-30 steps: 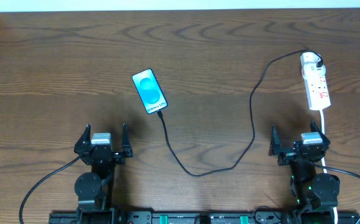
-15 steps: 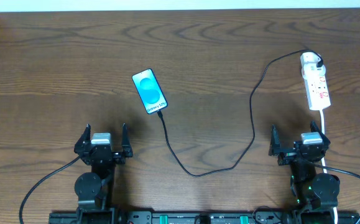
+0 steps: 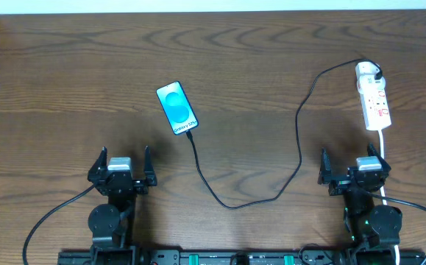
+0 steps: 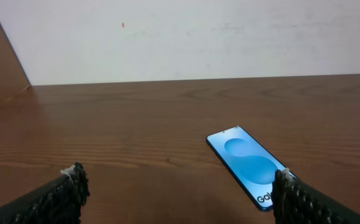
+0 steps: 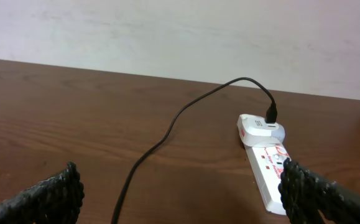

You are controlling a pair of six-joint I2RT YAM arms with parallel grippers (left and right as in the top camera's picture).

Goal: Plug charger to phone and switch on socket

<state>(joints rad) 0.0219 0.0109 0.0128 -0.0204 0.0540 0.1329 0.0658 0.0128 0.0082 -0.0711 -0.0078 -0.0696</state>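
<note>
The phone (image 3: 177, 107) lies face up left of the table's middle, its cyan screen lit; the left wrist view shows the phone (image 4: 245, 163) ahead and to the right. The charger's black cable (image 3: 299, 140) runs from the phone's near end in a loop to its white plug (image 3: 366, 71), seated in the far end of the socket (image 3: 376, 104), a white power strip at the right. In the right wrist view the socket (image 5: 268, 175) lies ahead right, the cable (image 5: 167, 134) curving leftward. My left gripper (image 3: 121, 163) and right gripper (image 3: 354, 165) rest open near the front edge, holding nothing.
A white cord (image 3: 384, 154) leads from the socket's near end toward the right arm's base. A pale wall (image 4: 186, 37) rises behind the table's far edge. Brown wooden tabletop (image 3: 65, 81) surrounds everything.
</note>
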